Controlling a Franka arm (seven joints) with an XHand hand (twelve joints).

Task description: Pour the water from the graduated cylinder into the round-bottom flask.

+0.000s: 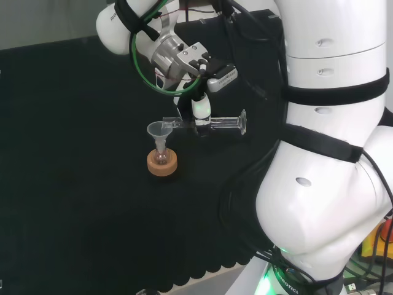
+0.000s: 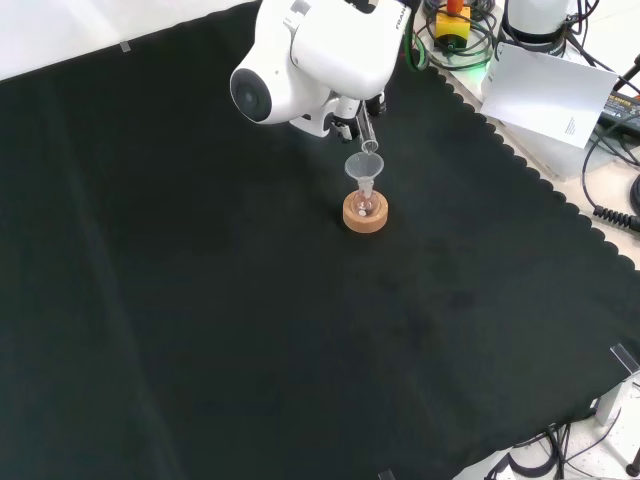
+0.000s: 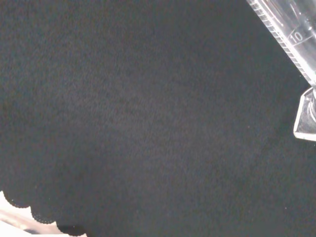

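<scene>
Surface: a bench under black cloth (image 2: 200, 300), bare over most of its spread in the front view; its scalloped hem runs down the right side there and along the near side in the head view.

Edges: in the front view the ware stands in the upper middle of the cloth, well in from the scalloped hem, with wide open cloth below and to the left. Beyond the hem at upper right lie a white sheet of paper (image 2: 548, 88) and cables (image 2: 610, 170).

Arm: in the head view the white links (image 1: 331, 123) rise at the right; in the front view a big white link with a round grey cap (image 2: 312, 55) stands before the hand.

Hand: the hand (image 1: 201, 112) reaches down from the wrist in the head view, its fingers curled round the middle of the graduated cylinder (image 1: 222, 123).

Cylinder: lifted off the cloth and lying about level in the head view, foot to the right, mouth to the left over the rim of the funnel (image 1: 158, 131). In the wrist view its marked tube and foot (image 3: 306, 118) show against the cloth.

Flask: the round-bottom flask (image 1: 161, 158) sits in a cork ring (image 1: 162, 163), the funnel upright in its neck, below and left of the hand in the head view. Whether water is flowing I cannot tell.
</scene>
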